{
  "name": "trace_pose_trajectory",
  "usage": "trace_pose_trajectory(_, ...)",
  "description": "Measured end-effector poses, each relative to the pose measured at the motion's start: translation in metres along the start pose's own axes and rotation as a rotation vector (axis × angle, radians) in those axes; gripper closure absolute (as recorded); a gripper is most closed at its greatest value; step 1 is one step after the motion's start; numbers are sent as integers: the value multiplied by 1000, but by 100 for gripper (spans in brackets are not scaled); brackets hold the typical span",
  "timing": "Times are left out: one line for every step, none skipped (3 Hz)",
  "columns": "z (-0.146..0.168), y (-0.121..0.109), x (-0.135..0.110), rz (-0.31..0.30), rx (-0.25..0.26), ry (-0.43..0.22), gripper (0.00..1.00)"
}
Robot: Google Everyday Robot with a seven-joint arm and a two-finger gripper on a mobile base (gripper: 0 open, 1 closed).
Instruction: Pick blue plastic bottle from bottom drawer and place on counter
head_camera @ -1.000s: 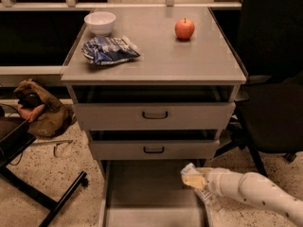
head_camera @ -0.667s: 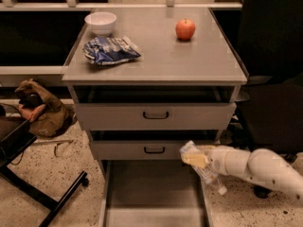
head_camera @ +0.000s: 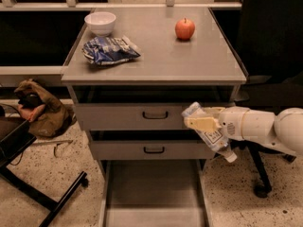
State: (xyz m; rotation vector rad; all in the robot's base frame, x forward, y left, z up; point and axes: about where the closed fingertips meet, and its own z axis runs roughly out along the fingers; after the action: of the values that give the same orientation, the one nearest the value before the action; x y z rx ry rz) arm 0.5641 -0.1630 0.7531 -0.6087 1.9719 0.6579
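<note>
My gripper [head_camera: 201, 120] is shut on the blue plastic bottle [head_camera: 213, 136], a small clear bottle with a pale label and a white cap pointing down to the right. It holds the bottle tilted in the air at the right side of the cabinet, level with the upper drawer front and above the open bottom drawer [head_camera: 154, 193], whose grey floor lies bare. The counter [head_camera: 161, 56] is the flat grey top above and to the left of the gripper.
On the counter stand a white bowl [head_camera: 100, 21], a blue-and-white snack bag [head_camera: 109, 49] and a red apple [head_camera: 185, 29]. Two shut drawer fronts [head_camera: 154, 115] have black handles. A brown bag [head_camera: 40, 110] lies on the floor at left; a chair base [head_camera: 258, 174] stands at right.
The gripper has risen with the bottle from just above the bottom drawer to the height of the upper drawer front, staying at the cabinet's right side.
</note>
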Motion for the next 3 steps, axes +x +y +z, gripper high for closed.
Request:
trace_pose_trajectory(0, 0, 0, 0, 0, 0, 100)
trace_pose_trajectory(-1, -1, -38, -29, -21, -42, 100)
trace_pose_trajectory(0, 16, -122, -100, -90, -90, 100)
